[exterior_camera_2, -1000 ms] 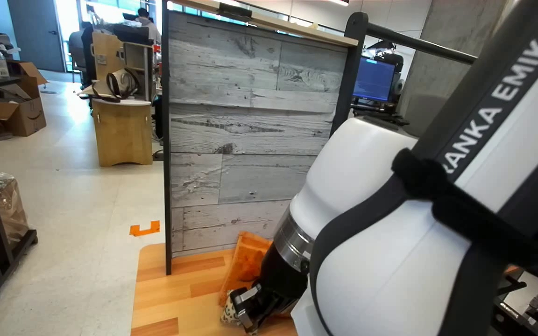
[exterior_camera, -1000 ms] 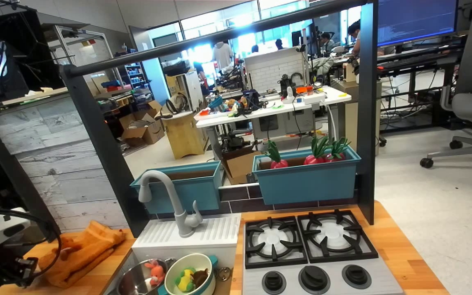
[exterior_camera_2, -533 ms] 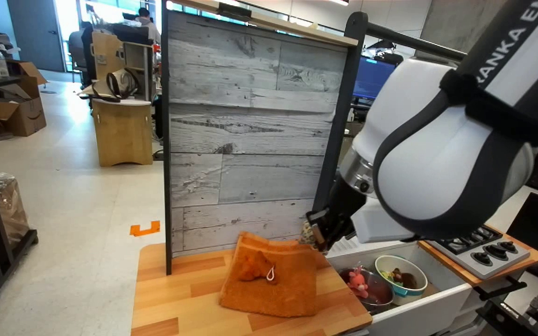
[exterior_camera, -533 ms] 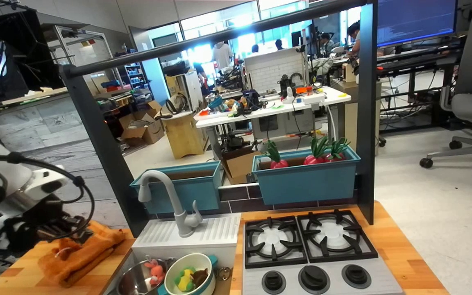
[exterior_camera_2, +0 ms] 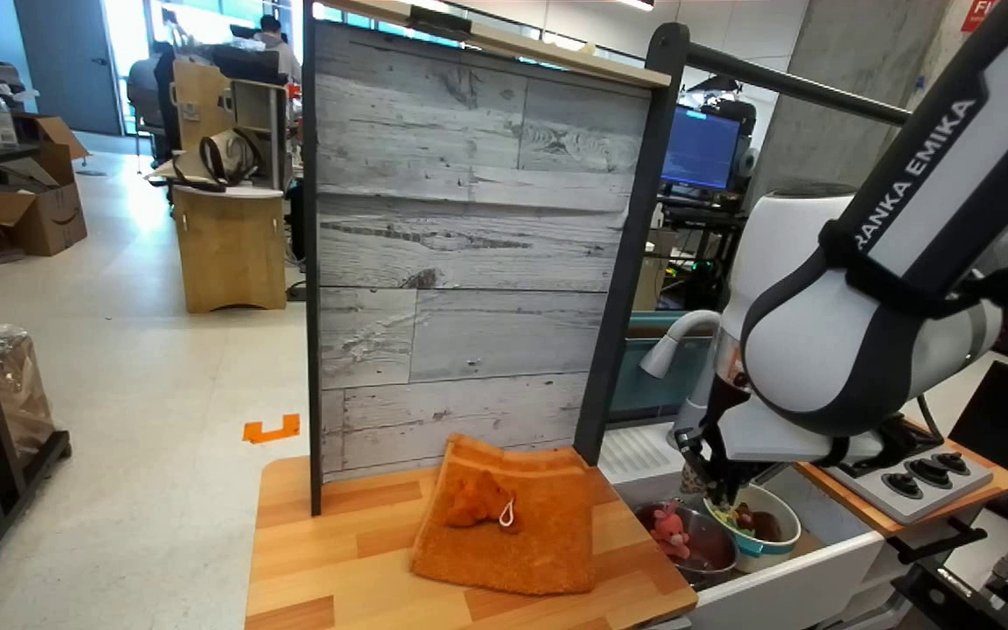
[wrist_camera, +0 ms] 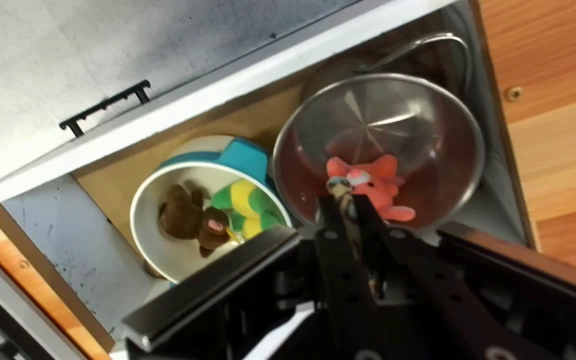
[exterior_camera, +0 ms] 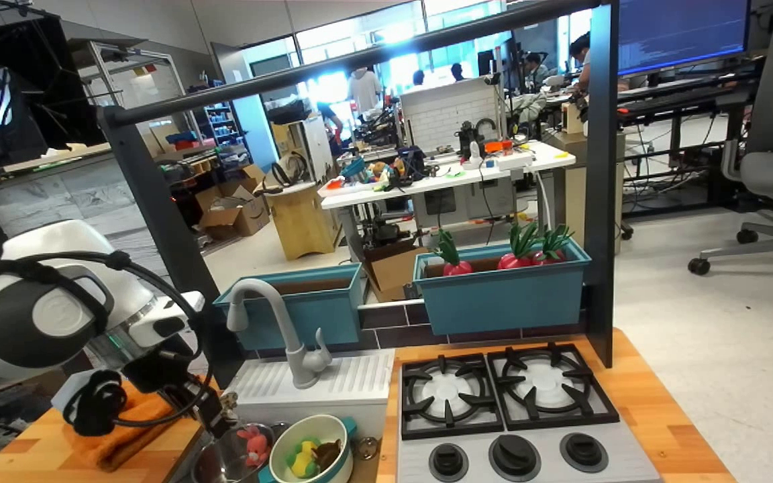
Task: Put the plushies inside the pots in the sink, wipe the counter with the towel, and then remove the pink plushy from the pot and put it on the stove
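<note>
Wrist view: I have the jaws clamped on a spotted plushy (wrist_camera: 343,192), mostly hidden between them. Just beyond them in frame, the pink plushy (wrist_camera: 387,189) lies in the stainless-steel pot (wrist_camera: 418,130); left of them, the cream-and-teal pot (wrist_camera: 139,200) holds a brown plushy (wrist_camera: 182,215) and a green-and-yellow plushy (wrist_camera: 247,202). Both pots sit in the sink (wrist_camera: 73,250). My count: three plushies placed, a fourth in hand; its intended pot I can't tell.

In an exterior view: jaws hang over the sink, near the stainless-steel pot. The stove (exterior_camera: 500,406) is well right of them in frame; pink plushy's move there not yet done.

In an exterior view: orange towel (exterior_camera_2: 548,547) on the wooden surface (exterior_camera_2: 355,582), left of the jaws in frame, with an orange plushy (exterior_camera_2: 476,500) lying on it, so I judge wiping not yet done. Left to do: release spotted, place orange, wipe, pink to stove.
</note>
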{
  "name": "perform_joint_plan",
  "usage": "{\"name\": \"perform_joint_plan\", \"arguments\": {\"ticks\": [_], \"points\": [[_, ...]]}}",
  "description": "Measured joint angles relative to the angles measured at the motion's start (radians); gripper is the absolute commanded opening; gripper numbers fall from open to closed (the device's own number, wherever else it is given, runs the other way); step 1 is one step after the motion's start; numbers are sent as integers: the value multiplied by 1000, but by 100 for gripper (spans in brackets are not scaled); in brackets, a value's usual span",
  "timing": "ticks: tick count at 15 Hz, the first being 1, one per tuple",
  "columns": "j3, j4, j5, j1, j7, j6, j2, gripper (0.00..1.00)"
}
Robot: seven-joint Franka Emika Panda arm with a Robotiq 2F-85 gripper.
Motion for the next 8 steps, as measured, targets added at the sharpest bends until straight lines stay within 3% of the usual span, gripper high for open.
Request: {"name": "perform_joint_plan", "arguments": {"ticks": [1,3,4,6,8], "points": [[-1,13,0,-1,26,-33,13,14],[8,37,-1,-4,57,-72,26,28],[10,42,-1,-5,62,-78,28,60],[11,46,-14,-5,66,-82,28,64],[11,36,-57,3,67,-40,25,78]]}}
